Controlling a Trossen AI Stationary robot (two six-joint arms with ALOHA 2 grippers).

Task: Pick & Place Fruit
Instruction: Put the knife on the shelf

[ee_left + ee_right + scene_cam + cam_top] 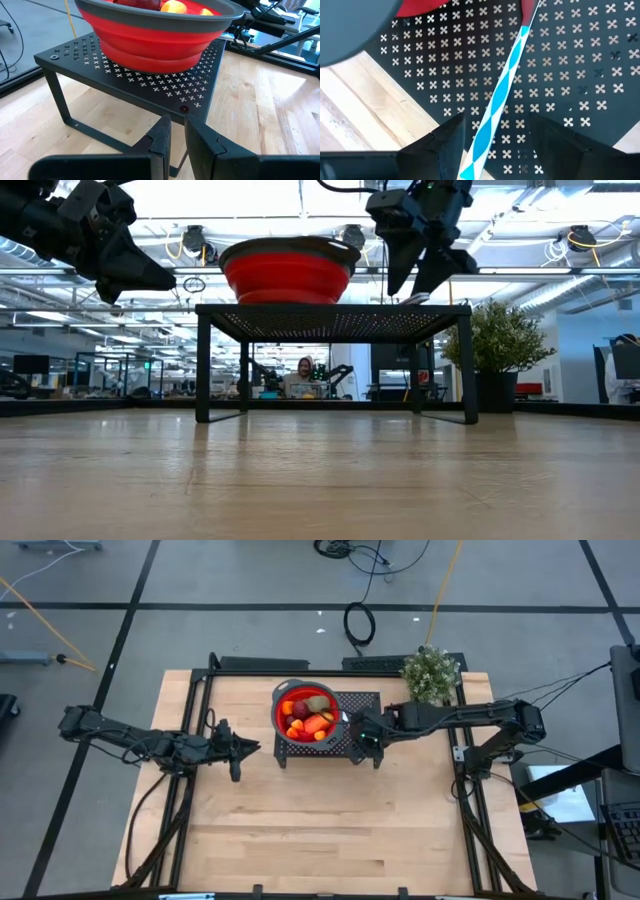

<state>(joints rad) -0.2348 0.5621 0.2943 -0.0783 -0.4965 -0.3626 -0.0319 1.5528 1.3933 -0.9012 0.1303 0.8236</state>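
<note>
We see the fruit (309,718) piled in the red bowl (281,721) on the black perforated stand (354,744) mid-counter; the right gripper (362,732), jaws apart, straddles a blue-and-white checked handle (496,106) on the stand, while the left gripper (243,747) hangs left of it, jaws nearly closed, empty

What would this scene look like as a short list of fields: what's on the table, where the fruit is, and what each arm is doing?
Stand: black perforated rack on the wooden table
Bowl: red bowl on the rack's left part
Fruit: fruit piled inside the bowl
Striped item: blue-and-white stick lying on the rack
Left end effector: left of the rack, off the table, nearly closed, empty
Right end effector: open, straddling the stick
Plant: potted plant at the back right
</note>
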